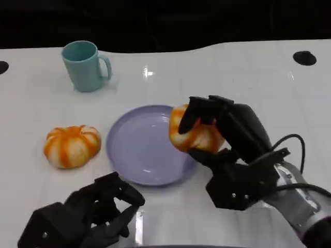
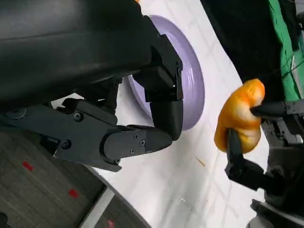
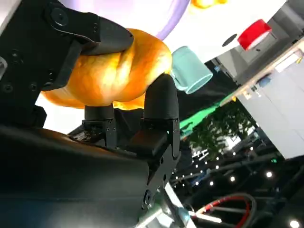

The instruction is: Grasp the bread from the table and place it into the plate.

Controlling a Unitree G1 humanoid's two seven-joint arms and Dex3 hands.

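Observation:
My right hand point(image 1: 227, 139) grips an orange-and-white bread roll point(image 1: 194, 134) above the right rim of the lilac plate point(image 1: 142, 147). In the right wrist view the bread point(image 3: 114, 71) is clamped between black fingers point(image 3: 161, 102), with the plate's rim point(image 3: 173, 14) behind it. The left wrist view shows the held bread point(image 2: 240, 116) lifted beside the plate point(image 2: 192, 80). A second pumpkin-shaped bread point(image 1: 71, 145) lies on the table left of the plate. At the near edge my left hand point(image 1: 90, 214) hovers with curled fingers point(image 2: 142, 140) and holds nothing.
A teal mug point(image 1: 85, 65) stands at the back left; it also appears in the right wrist view as the mug point(image 3: 190, 71). The white table point(image 1: 248, 77) stretches wide at the right and back. A dark round hole point(image 1: 304, 58) marks the far right corner.

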